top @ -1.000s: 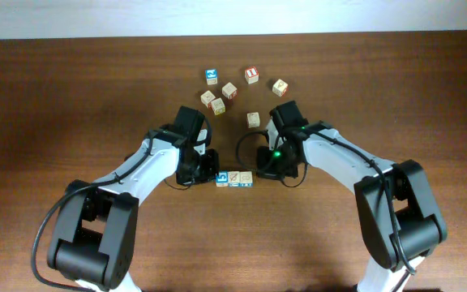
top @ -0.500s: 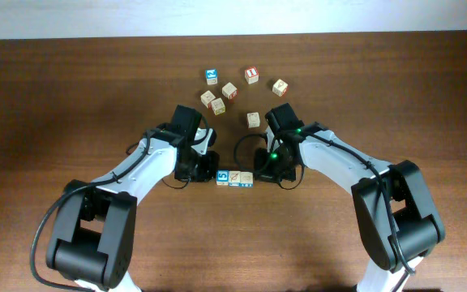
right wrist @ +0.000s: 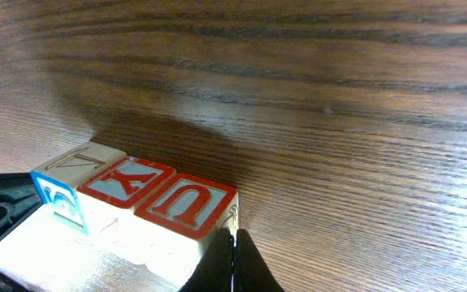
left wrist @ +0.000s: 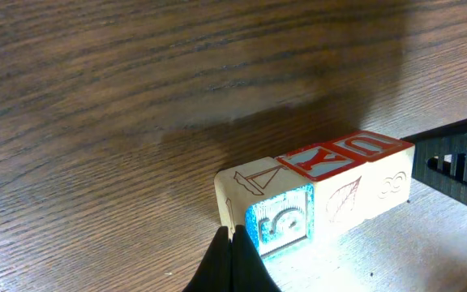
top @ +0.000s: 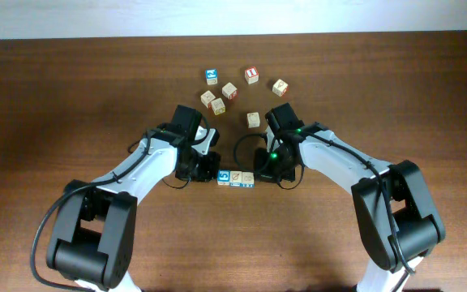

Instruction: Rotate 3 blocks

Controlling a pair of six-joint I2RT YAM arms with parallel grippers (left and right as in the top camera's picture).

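Overhead, the three blocks (top: 235,178) lie in one tight row on the counter (top: 363,81). Its long axis runs left to right between the arms, well apart from the loose cubes (top: 229,90) farther back.

In the left wrist view, the left gripper (left wrist: 232,239) has its fingers pressed together, holding nothing. Its tip is at the lower front corner of the blue-faced block (left wrist: 278,223), the row's left end. In the right wrist view, the right gripper (right wrist: 235,242) is likewise closed and empty, its tip at the corner of the end block (right wrist: 186,203).

Each arm is nearest its own end, so a turn would likely come from pushing opposite ends.

Whether either tip actually touches wood is hard to tell. Overhead, the wrist bodies hide the fingertips, and the marks on the middle block (top: 236,178) are too small to read.
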